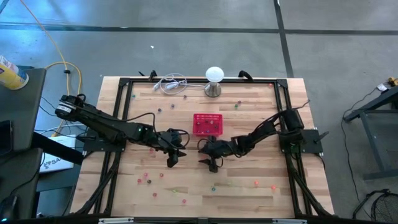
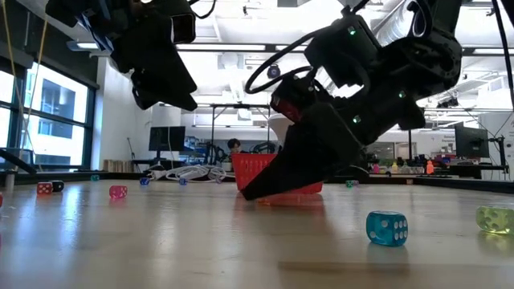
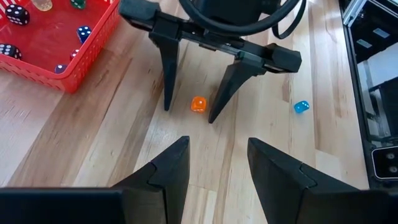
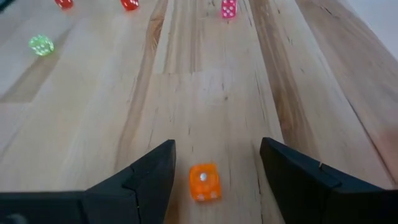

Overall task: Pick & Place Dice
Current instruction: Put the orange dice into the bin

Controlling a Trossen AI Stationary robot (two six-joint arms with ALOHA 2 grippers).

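An orange die [image 3: 198, 104] [image 4: 204, 182] lies on the wooden table, near the red mesh basket [image 1: 207, 124] [image 3: 62, 43], which holds several dice. My right gripper [image 3: 189, 115] [image 4: 217, 144] [image 1: 211, 163] is open and slants down, its tips low at the table top. Its two fingers stand on either side of the orange die with a gap on each side. My left gripper [image 3: 217, 158] [image 1: 173, 158] hangs open above the table, facing the right gripper, with nothing between its fingers. More dice [image 1: 147, 176] lie scattered on the table.
A blue die [image 3: 301, 107] [image 2: 386, 227] lies on the near side of the right gripper, and a yellow-green die [image 2: 494, 219] lies near it. Pink and red dice [image 4: 228, 7] lie toward the near edge. A white ball lamp [image 1: 214, 78] and a white cable [image 1: 171, 84] sit at the far edge.
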